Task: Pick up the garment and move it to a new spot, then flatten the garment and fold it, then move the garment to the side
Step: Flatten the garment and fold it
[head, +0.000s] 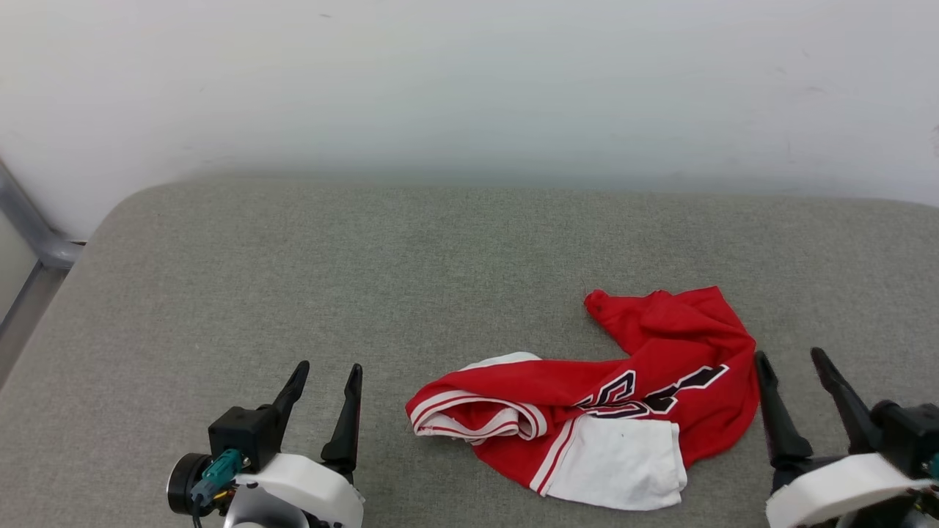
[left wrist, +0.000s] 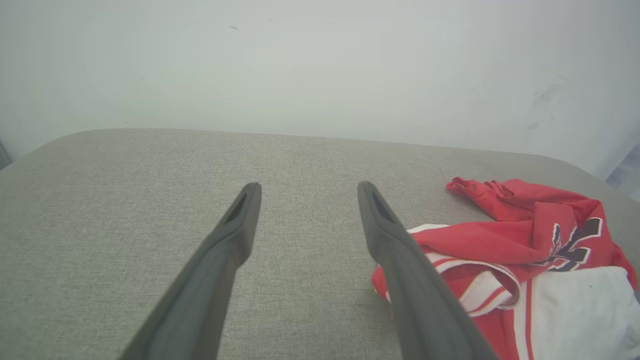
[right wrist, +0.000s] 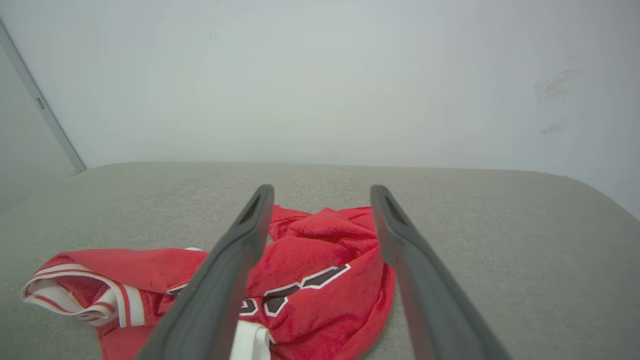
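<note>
Ahead of you a pale wall (head: 469, 73) fills the far side of the scene, and a grey metal bar (head: 29, 220) runs down it at the far left. Below the wall lies a wide grey fabric-covered pad (head: 293, 257) with rounded corners.

The red jersey T-shirt (head: 660, 345) lies crumpled on the near right part of this pad. It is bunched, not flat, with a red fold reaching toward the far side.

Your left gripper (head: 329, 369) hovers at the near left, well clear of the shirt's left end. Its two dark fingers are spread and have nothing between them. Your right gripper (head: 791, 356) sits at the near right, just beside the shirt's right edge. Its fingers are likewise parted and hold no cloth. Its inner finger does not brush the fabric.

On the shirt, a white sleeve (head: 623, 462) lies at the near edge. A red-and-white striped trim opening (head: 469, 418) curls at the left end. Black, white-outlined lettering (head: 660, 392) shows across the middle, folded and unreadable.
</note>
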Controlling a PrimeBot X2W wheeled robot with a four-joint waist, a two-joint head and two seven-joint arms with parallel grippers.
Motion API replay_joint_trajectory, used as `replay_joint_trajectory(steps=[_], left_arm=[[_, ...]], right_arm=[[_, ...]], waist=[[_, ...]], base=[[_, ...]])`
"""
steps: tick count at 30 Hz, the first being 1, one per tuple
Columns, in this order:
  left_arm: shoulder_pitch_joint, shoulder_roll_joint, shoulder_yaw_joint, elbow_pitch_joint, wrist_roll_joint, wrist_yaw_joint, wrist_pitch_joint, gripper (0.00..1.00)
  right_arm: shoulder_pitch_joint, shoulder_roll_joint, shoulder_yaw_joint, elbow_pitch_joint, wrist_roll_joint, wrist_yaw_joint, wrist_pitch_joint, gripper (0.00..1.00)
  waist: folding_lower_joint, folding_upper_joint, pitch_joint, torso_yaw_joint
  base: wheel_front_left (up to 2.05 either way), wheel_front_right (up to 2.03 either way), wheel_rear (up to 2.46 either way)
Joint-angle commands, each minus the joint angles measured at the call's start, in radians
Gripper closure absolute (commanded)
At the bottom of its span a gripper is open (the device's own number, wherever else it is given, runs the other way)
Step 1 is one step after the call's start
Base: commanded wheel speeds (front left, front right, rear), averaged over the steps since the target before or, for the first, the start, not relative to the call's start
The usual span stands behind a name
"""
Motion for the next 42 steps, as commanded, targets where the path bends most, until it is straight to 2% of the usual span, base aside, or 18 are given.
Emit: replay_joint_trajectory(steps=[1,6,10,13,17,20,24,27,35,40,41,42], left_arm=[[0.013,0.007,-0.001,-0.005,0.000,0.004,0.004,0.00],[0.014,0.021,0.006,-0.016,-0.004,0.010,0.009,0.00],[0.006,0.034,0.003,-0.029,0.003,0.020,0.025,0.00],[-0.028,0.039,-0.006,-0.039,-0.007,0.006,0.065,0.00],[-0.110,0.043,-0.021,-0.027,-0.068,-0.033,0.187,0.00],[-0.173,0.040,-0.048,0.001,-0.124,-0.051,0.327,0.00],[-0.246,0.052,-0.108,0.038,-0.171,-0.064,0.526,0.00],[-0.282,0.063,-0.150,0.070,-0.189,-0.069,0.627,0.00],[-0.349,0.082,-0.260,0.197,-0.227,-0.075,0.764,0.00],[-0.331,0.089,-0.411,0.251,-0.267,-0.077,0.856,0.00],[-0.328,0.094,-0.437,0.259,-0.273,-0.077,0.864,0.22],[-0.324,0.097,-0.457,0.268,-0.284,-0.077,0.870,0.52]], right_arm=[[0.024,0.009,-0.020,-0.017,-0.006,-0.001,0.009,0.00],[0.094,0.031,-0.102,-0.100,-0.042,-0.001,0.047,0.00],[0.125,0.042,-0.108,-0.147,-0.049,-0.001,0.072,0.00],[0.134,0.049,-0.110,-0.169,-0.052,-0.001,0.081,0.00],[0.134,0.056,-0.108,-0.185,-0.056,-0.001,0.098,0.00],[0.131,0.059,-0.101,-0.193,-0.057,-0.001,0.112,0.00],[0.116,0.061,-0.093,-0.207,-0.058,-0.001,0.123,0.00],[0.098,0.062,-0.088,-0.212,-0.055,-0.001,0.131,0.00],[0.065,0.064,-0.084,-0.198,-0.040,-0.001,0.127,0.00],[0.051,0.064,-0.085,-0.185,-0.031,-0.001,0.122,0.00],[0.050,0.064,-0.084,-0.183,-0.027,-0.001,0.121,0.00],[0.050,0.064,-0.083,-0.180,-0.023,-0.001,0.120,0.00]], waist=[[0.0001,-0.0001,-0.003,0.000],[0.0001,-0.0001,-0.012,-0.006],[0.0001,-0.0001,-0.012,-0.016],[0.0001,-0.0001,-0.007,-0.018],[0.0001,-0.0001,0.005,-0.016],[0.0001,-0.0001,0.021,-0.022],[0.0001,-0.0001,0.061,-0.035],[0.0001,-0.0001,0.098,-0.048],[0.0001,-0.0001,0.172,-0.065],[0.0001,-0.0001,0.181,-0.069],[0.0001,-0.0001,0.180,-0.070],[0.0001,-0.0001,0.177,-0.070]], base=[[0.00,0.00,0.00],[0.00,0.00,0.00],[0.00,0.00,0.00],[0.00,0.00,0.00],[0.00,0.00,0.00],[0.00,0.00,0.00],[0.00,0.00,0.00],[0.00,0.00,0.00],[0.00,0.00,0.00],[0.00,0.00,0.00],[0.00,0.00,0.00],[0.00,0.00,0.00]])
